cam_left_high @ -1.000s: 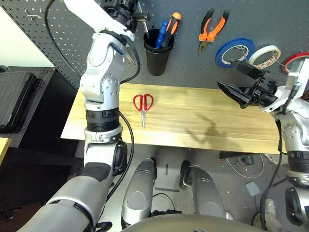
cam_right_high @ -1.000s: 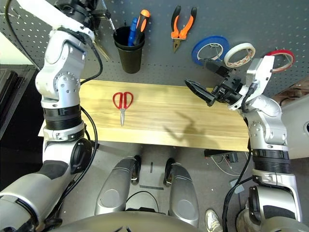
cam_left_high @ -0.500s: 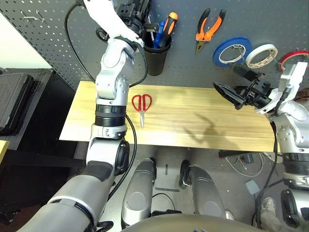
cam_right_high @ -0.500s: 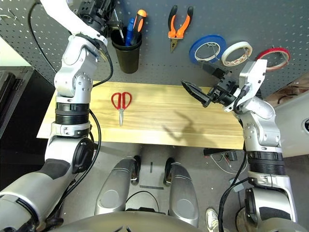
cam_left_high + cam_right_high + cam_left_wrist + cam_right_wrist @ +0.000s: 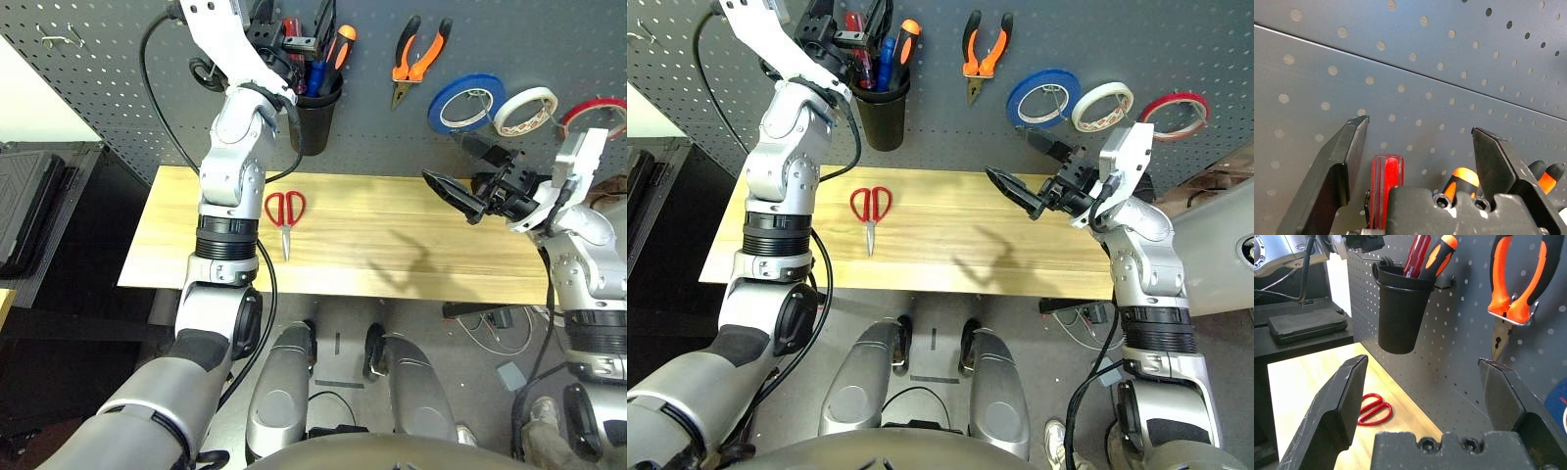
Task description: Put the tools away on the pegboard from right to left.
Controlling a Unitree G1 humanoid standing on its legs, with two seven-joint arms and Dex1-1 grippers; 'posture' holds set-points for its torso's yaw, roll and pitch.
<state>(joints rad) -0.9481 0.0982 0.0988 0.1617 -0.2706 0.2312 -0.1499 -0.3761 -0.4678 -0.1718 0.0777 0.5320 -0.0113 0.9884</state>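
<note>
The dark grey pegboard (image 5: 118, 88) carries a black cup (image 5: 315, 108). My left gripper (image 5: 1420, 125) hangs open over the cup, the slim red-handled screwdriver (image 5: 1386, 188) standing free between its spread fingers. Red-handled scissors (image 5: 284, 211) lie on the wooden bench (image 5: 392, 245), blades toward me. Orange-and-black pliers (image 5: 413, 57) hang on a hook right of the cup. The thin red tape ring (image 5: 594, 111) hangs at the far right. My right gripper (image 5: 1422, 362) hovers open and empty above the bench's right part, pointing left.
An orange-handled screwdriver (image 5: 338, 49) and blue-handled tools stand in the cup too. Blue tape roll (image 5: 465, 103) and white tape roll (image 5: 525, 110) hang between the pliers and the red ring. A black case (image 5: 24, 211) lies left of the bench.
My left gripper moved right to the cup and opened, letting go of the red-handled screwdriver inside it. The right gripper stayed open, almost in place.
</note>
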